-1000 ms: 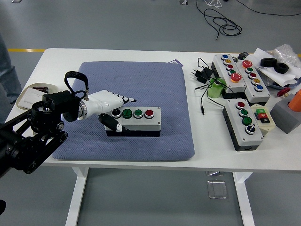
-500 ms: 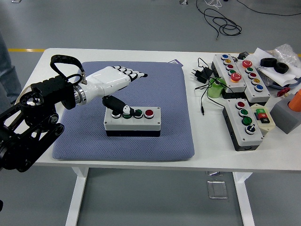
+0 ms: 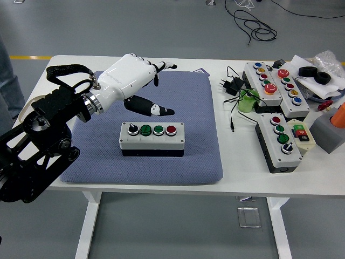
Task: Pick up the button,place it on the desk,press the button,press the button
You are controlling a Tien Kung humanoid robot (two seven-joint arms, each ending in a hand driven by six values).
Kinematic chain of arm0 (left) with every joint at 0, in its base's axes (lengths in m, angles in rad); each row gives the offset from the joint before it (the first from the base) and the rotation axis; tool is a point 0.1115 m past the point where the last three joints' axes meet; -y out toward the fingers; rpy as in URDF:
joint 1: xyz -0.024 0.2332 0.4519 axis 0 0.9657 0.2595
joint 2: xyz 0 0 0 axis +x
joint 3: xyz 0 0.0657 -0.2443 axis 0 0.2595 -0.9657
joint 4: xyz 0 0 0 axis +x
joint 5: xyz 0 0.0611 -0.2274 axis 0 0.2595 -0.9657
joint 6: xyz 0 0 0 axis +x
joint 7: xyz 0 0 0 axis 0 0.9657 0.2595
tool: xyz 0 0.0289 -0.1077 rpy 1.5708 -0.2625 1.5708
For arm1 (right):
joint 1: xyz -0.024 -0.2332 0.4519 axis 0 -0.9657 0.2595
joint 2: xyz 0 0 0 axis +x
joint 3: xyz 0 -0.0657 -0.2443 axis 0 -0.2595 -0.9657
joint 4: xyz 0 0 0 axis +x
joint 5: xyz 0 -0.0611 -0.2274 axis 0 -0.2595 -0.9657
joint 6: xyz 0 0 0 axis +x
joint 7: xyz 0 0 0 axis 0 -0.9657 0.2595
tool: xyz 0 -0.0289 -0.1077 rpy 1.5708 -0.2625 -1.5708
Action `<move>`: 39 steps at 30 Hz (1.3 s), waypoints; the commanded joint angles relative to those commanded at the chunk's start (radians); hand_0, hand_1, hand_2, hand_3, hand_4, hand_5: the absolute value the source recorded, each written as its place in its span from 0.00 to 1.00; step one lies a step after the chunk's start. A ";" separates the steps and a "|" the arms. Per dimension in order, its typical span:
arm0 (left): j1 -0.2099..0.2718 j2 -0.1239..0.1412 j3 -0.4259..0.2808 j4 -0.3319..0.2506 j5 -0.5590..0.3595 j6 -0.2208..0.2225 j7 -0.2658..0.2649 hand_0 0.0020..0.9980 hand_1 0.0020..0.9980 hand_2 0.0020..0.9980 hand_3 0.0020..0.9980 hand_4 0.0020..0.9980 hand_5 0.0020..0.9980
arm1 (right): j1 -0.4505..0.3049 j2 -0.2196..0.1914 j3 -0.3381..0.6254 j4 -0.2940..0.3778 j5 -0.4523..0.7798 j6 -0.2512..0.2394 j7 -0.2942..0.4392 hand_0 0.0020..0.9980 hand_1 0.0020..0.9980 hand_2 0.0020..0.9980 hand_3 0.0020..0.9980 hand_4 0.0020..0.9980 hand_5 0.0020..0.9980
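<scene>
A grey button box point(image 3: 152, 138) lies on the blue-grey mat point(image 3: 145, 91), carrying a black knob, two green buttons and a red button in a row. My left hand point(image 3: 156, 89), white with black fingertips, hovers above and behind the box. Its fingers are spread and hold nothing, and the thumb point(image 3: 155, 108) points right over the mat. There is a clear gap between the hand and the box. The right arm is out of sight.
At the right of the white table point(image 3: 226, 178) stand other button boxes point(image 3: 280, 141) point(image 3: 275, 86), a black power adapter with cables point(image 3: 230, 85), a green object point(image 3: 247, 102) and an orange and grey item point(image 3: 334, 127). A white tray point(image 3: 32, 110) sits at the left edge.
My left hand has risen from the box's left end, where it was low a second ago, and moved back and up. The box has stayed in place.
</scene>
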 joint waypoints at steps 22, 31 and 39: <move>0.000 0.016 0.056 -0.008 -0.121 -0.283 0.035 0.01 0.00 0.00 0.69 0.98 1.00 | 0.005 0.000 0.002 0.000 0.000 -0.001 0.001 0.65 0.47 0.62 0.56 0.30 0.22; -0.002 0.013 0.092 0.026 -0.123 -0.283 0.034 0.02 0.00 0.00 0.69 0.97 1.00 | 0.006 0.000 0.005 0.000 -0.005 -0.001 0.001 0.65 0.47 0.62 0.56 0.30 0.22; -0.003 0.007 0.111 0.068 -0.110 -0.284 0.033 0.02 0.00 0.00 0.70 0.97 1.00 | 0.006 0.000 0.007 0.000 -0.007 -0.001 0.001 0.65 0.47 0.62 0.56 0.30 0.22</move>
